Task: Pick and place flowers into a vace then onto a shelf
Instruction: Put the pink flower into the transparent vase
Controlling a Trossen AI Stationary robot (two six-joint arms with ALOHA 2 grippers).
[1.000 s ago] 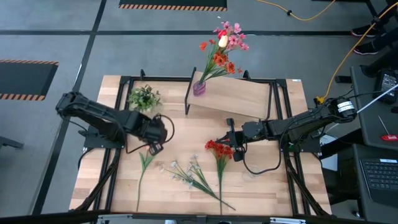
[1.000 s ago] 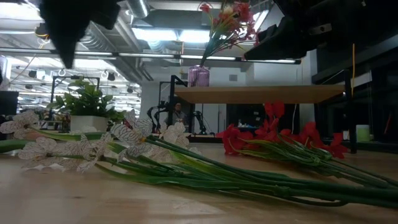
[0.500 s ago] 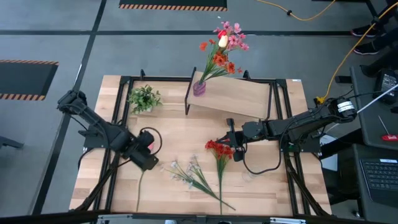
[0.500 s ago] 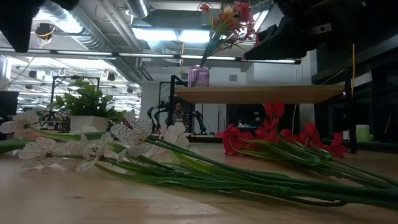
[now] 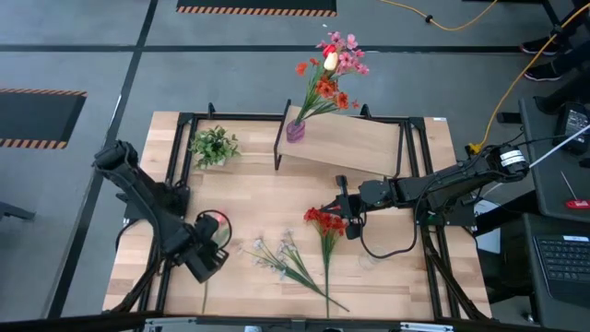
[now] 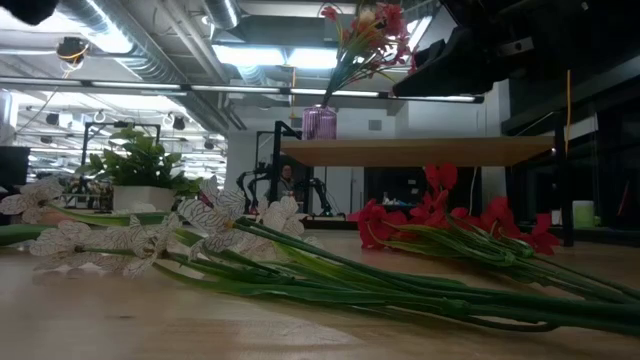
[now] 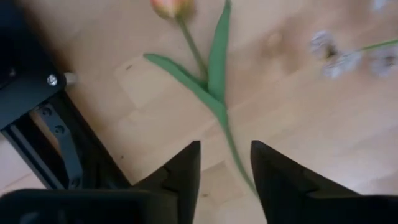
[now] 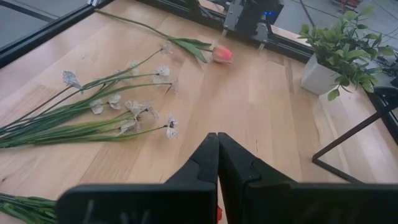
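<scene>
A tulip with a pink-orange bloom point(image 7: 171, 6) and a green stem point(image 7: 219, 112) lies flat on the table at the front left. My left gripper point(image 7: 225, 168) points down over it, open, one finger on either side of the stem; I see no touch. In the high view this gripper point(image 5: 207, 258) covers the middle of the stem, and the bloom and the stem's lower end point(image 5: 204, 297) show. White flowers point(image 5: 281, 258) and red flowers point(image 5: 324, 221) lie on the table. My right gripper point(image 8: 217, 140) hangs shut beside the red blooms. A purple vase point(image 5: 295, 129) holding flowers stands on the shelf point(image 5: 359, 143).
A small potted green plant point(image 5: 214, 146) stands at the table's far left. The shelf's black legs point(image 5: 277, 148) rise from the tabletop behind the flowers. Black frame rails point(image 5: 166, 277) run along both sides of the table. Bare wood point(image 5: 267, 198) lies between the arms.
My left gripper has travelled from the middle left of the table toward the near edge and a little left, sinking slightly and rolling about its downward axis. It now stands over the tulip's stem. The flowers have stayed where they were.
</scene>
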